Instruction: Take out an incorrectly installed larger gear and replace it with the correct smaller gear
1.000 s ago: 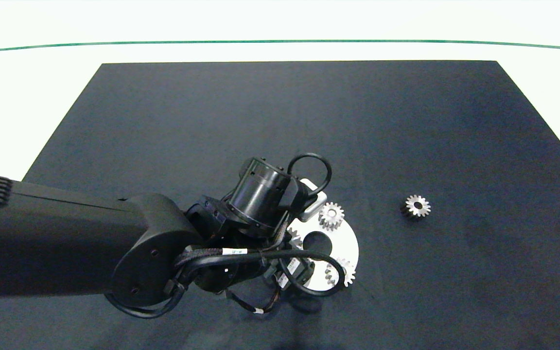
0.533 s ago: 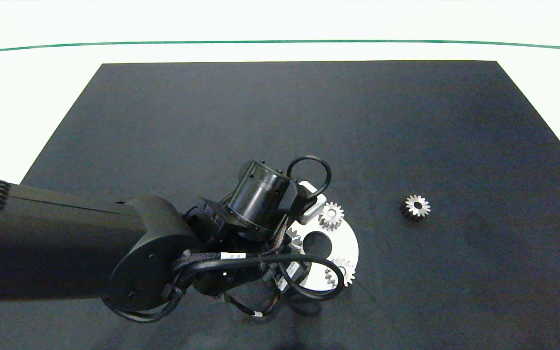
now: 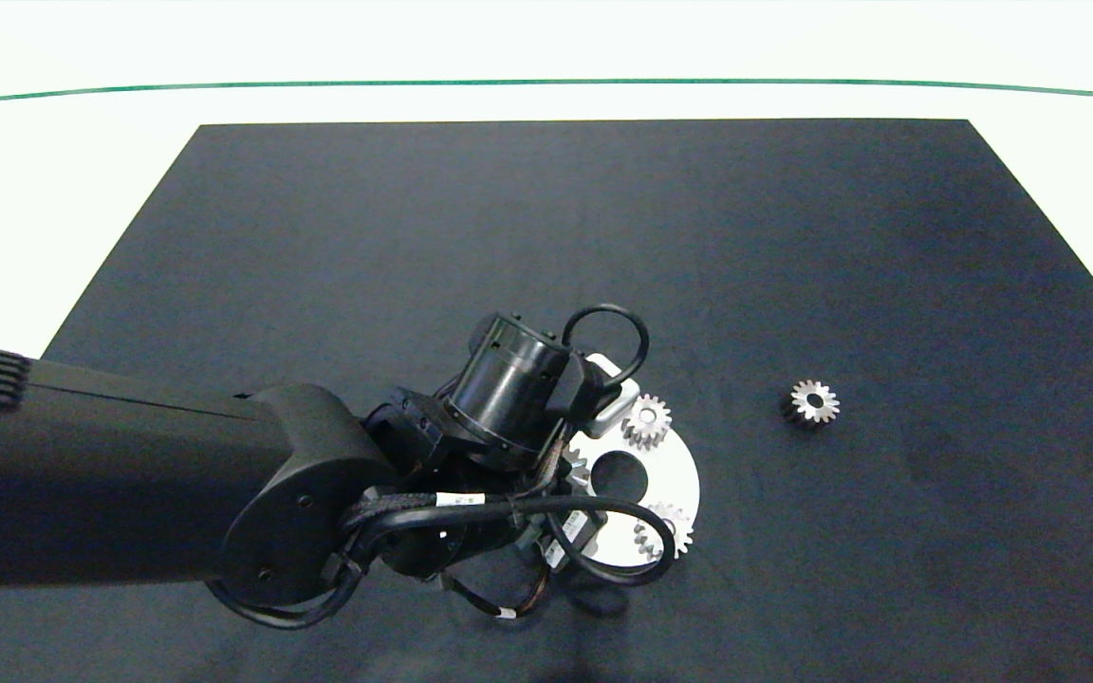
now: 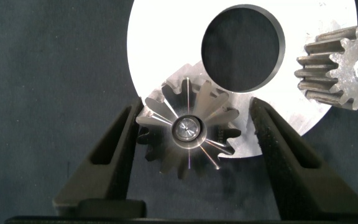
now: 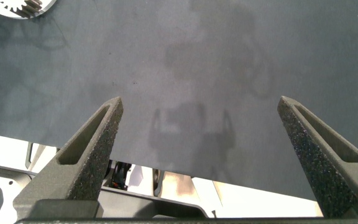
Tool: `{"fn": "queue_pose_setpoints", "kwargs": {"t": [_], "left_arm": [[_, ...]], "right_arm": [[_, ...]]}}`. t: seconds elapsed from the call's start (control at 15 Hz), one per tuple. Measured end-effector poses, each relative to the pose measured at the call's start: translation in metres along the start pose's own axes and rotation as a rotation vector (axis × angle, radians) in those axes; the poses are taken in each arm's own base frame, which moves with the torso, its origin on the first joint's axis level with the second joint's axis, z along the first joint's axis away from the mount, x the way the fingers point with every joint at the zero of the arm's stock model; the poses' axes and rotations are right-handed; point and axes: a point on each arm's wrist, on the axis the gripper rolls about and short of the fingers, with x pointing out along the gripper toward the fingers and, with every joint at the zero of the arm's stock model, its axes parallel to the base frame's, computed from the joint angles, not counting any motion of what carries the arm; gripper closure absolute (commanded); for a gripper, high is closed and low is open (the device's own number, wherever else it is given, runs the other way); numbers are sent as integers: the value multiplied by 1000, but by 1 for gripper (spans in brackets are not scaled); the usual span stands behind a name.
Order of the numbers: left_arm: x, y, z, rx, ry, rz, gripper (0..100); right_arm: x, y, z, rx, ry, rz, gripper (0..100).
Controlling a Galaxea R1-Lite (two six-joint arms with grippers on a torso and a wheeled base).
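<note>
Left gripper (image 4: 194,134) spread around larger gear (image 4: 188,130) on white disc (image 3: 675,470), one finger touching teeth, other apart. Arm barely shifted since earlier. Loose smaller gear (image 3: 811,402) unmoved on mat. Right gripper (image 5: 197,134) spread, empty.

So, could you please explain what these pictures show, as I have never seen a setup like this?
This is a two-armed robot working over a dark mat. One picture looks down from above; the other two come from cameras on each wrist. On the mat lies a round white plate carrying small gears, with a spare smaller gear off to the side. The left wrist view shows the left gripper open around the larger gear, which sits on a pin at the plate's edge; nothing is gripped yet. The right gripper is open over bare mat, holding nothing.
</note>
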Motion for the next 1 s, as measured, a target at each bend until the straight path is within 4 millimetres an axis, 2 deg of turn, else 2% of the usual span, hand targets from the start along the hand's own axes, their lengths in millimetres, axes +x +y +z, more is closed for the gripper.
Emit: {"fn": "queue_pose_setpoints", "kwargs": {"t": [1.0], "left_arm": [[0,1,0,7,30,-4,71]], "right_arm": [[0,0,0,-3,-1,0,0]]}}
